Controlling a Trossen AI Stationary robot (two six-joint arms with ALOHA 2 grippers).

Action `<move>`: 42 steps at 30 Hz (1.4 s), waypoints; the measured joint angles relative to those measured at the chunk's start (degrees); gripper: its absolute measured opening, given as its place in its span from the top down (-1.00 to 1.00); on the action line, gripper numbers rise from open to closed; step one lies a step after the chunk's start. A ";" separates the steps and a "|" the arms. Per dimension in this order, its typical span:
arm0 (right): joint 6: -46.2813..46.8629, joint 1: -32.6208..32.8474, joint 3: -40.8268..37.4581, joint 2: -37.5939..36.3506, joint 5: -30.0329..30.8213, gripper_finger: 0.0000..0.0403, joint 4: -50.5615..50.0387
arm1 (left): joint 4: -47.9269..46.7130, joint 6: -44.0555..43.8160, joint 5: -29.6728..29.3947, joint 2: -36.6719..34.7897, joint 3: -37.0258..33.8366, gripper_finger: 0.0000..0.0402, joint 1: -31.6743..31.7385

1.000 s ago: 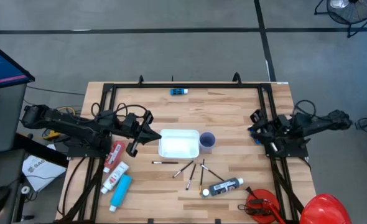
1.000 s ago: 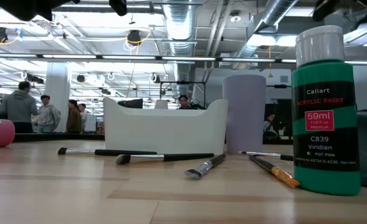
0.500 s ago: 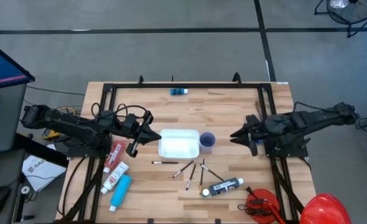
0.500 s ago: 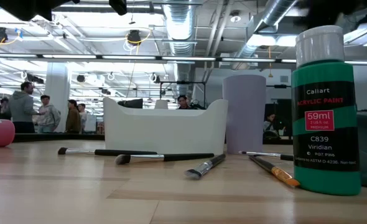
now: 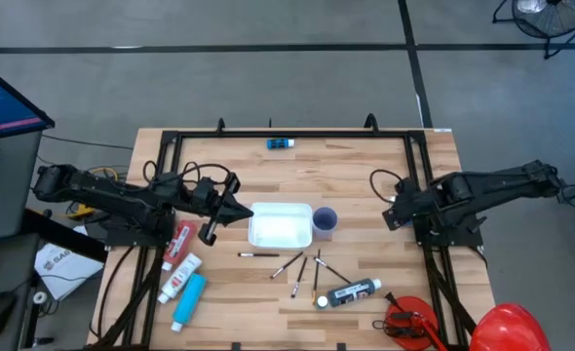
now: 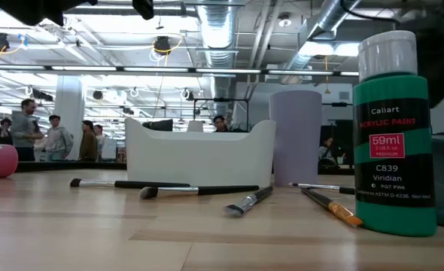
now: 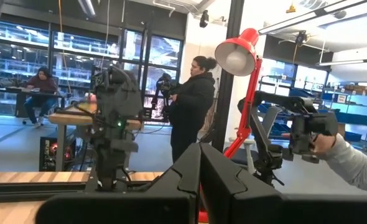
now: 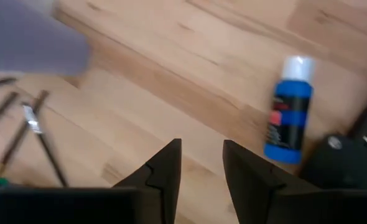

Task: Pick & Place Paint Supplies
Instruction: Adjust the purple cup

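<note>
A white tray (image 5: 281, 226) and a purple cup (image 5: 325, 221) stand mid-table. Thin brushes (image 5: 302, 265) lie just near of them, and a dark bottle with a white cap (image 5: 349, 292) lies at the near end of the brushes. A red tube (image 5: 182, 239), a white tube with a red label (image 5: 180, 276) and a light blue tube (image 5: 190, 297) lie at the left. My left gripper (image 5: 239, 214) hovers shut beside the tray's left end, fingers together (image 7: 200, 180). My right gripper (image 5: 391, 213) hangs right of the cup, pointing down, open (image 8: 202, 165) over bare wood. A blue bottle (image 8: 288, 118) lies ahead of it.
The blue bottle (image 5: 281, 143) lies by the far edge, inside a black frame rail (image 5: 287, 134). A red tool (image 5: 409, 322) and a red dome (image 5: 507, 327) sit at the near right corner. A green paint bottle (image 6: 395, 128) stands close to the low camera. People stand in the room beyond.
My right gripper has swung out from beside its base toward the cup, then tipped over and rolled until it points down at the table. My left arm has kept still.
</note>
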 joint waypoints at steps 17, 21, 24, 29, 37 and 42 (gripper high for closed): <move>-20.54 -7.03 -0.02 12.13 -0.71 -0.12 1.74 | -0.12 0.00 0.00 0.00 0.02 0.99 0.00; -22.28 -7.34 -0.01 14.92 -0.71 -0.16 7.77 | -0.16 0.23 0.00 0.02 0.02 0.99 0.00; -22.33 -7.34 -0.02 17.22 -0.71 -0.15 13.50 | -0.13 1.38 -0.52 0.25 0.04 0.99 0.00; -22.45 -7.34 -0.02 21.40 -0.71 -0.14 24.67 | -0.07 1.38 -1.07 0.50 0.09 0.99 0.02; -22.45 -7.32 -0.02 29.22 -0.68 -0.13 46.42 | -0.23 1.35 -1.07 0.50 0.09 0.99 -0.39; -22.45 -7.32 0.00 35.32 -0.71 -0.13 62.80 | -0.33 -0.02 -1.07 0.44 0.09 0.99 -0.48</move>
